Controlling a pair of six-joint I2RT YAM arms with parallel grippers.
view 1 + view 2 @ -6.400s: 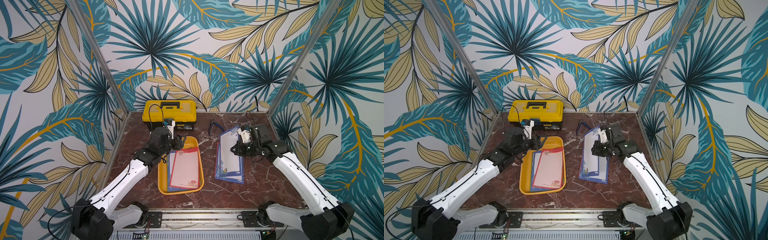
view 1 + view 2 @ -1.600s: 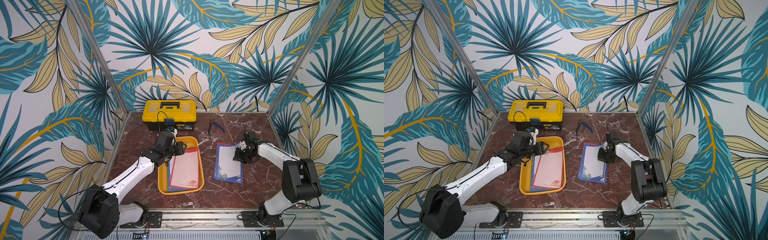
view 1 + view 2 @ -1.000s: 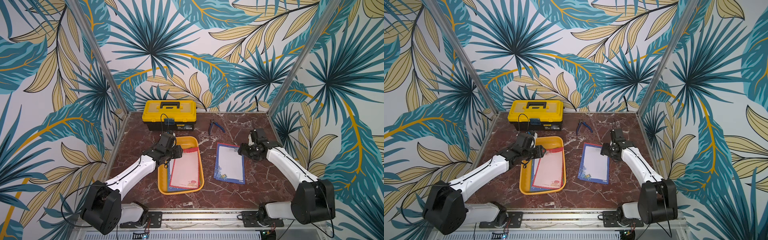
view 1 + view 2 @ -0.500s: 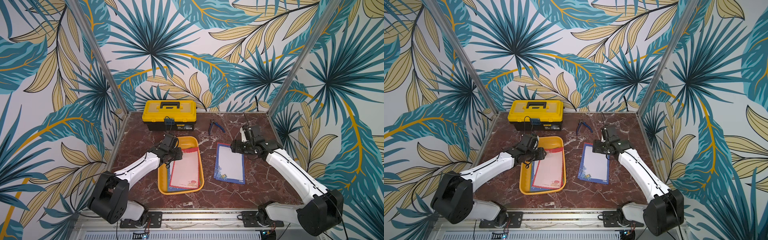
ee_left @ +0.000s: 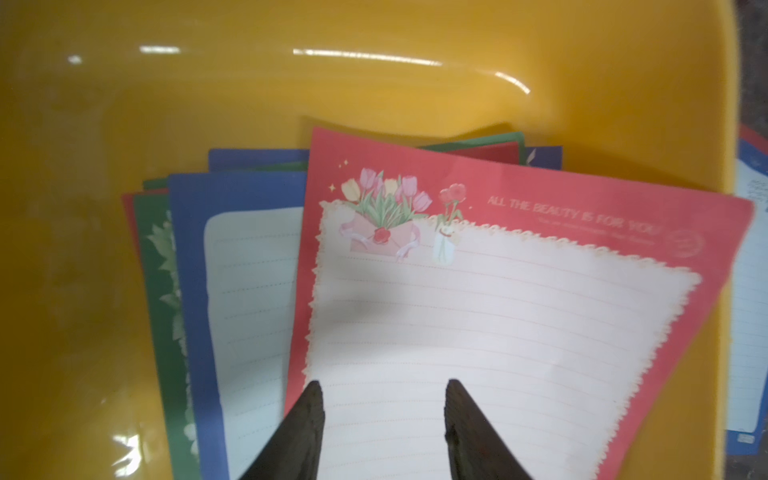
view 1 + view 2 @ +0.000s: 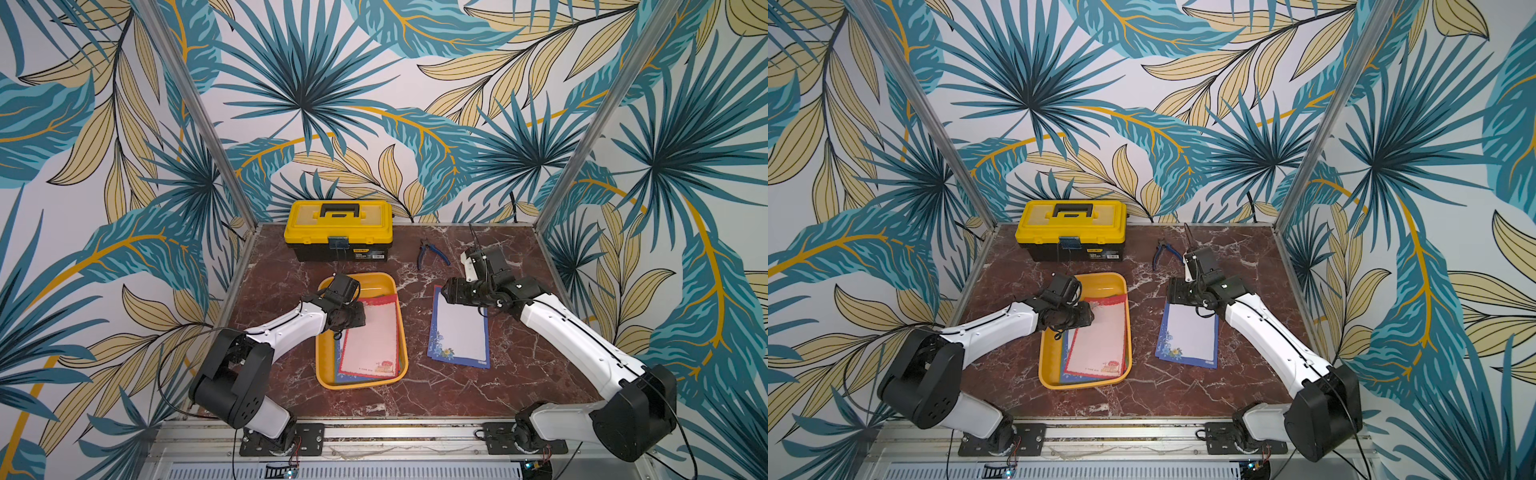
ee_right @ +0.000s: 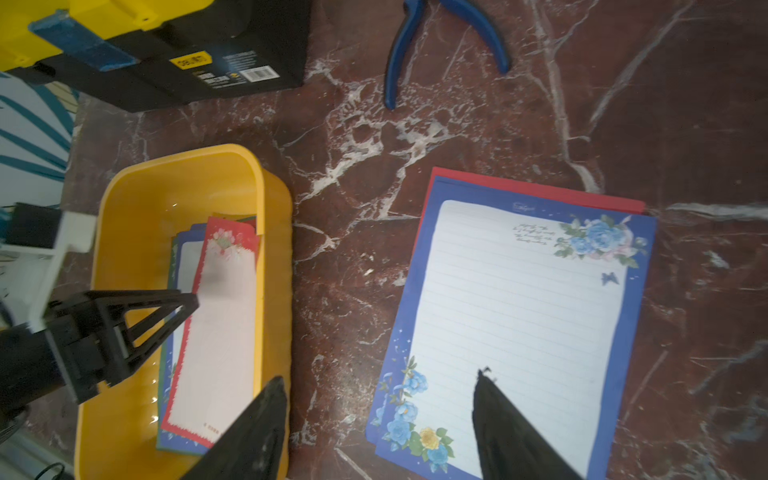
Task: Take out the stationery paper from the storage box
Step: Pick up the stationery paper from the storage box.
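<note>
The storage box (image 6: 361, 384) (image 6: 1084, 384) is an orange-yellow tray in the middle of the table. The stationery paper lies in it as a fanned stack with a red-bordered sheet (image 6: 370, 340) (image 5: 498, 324) (image 7: 220, 332) on top and blue and green sheets (image 5: 187, 291) under it. My left gripper (image 6: 359, 311) (image 5: 382, 384) is open over the far end of the red sheet, with nothing between its fingers. More blue floral sheets (image 6: 459, 332) (image 6: 1187, 328) (image 7: 511, 316) lie flat on the table to the right of the box. My right gripper (image 6: 446, 291) (image 7: 378, 374) is open above their far left corner.
A yellow-lidded black toolbox (image 6: 338, 230) stands at the back, just behind the box. Blue-handled pliers (image 6: 432, 253) (image 7: 449, 45) lie at the back, right of the toolbox. Metal frame posts and patterned walls close in the marble table (image 6: 519, 374) on three sides.
The blue sheets that my right gripper held up earlier now lie flat on the table. That gripper has opened. My left gripper has come down over the red sheet.
</note>
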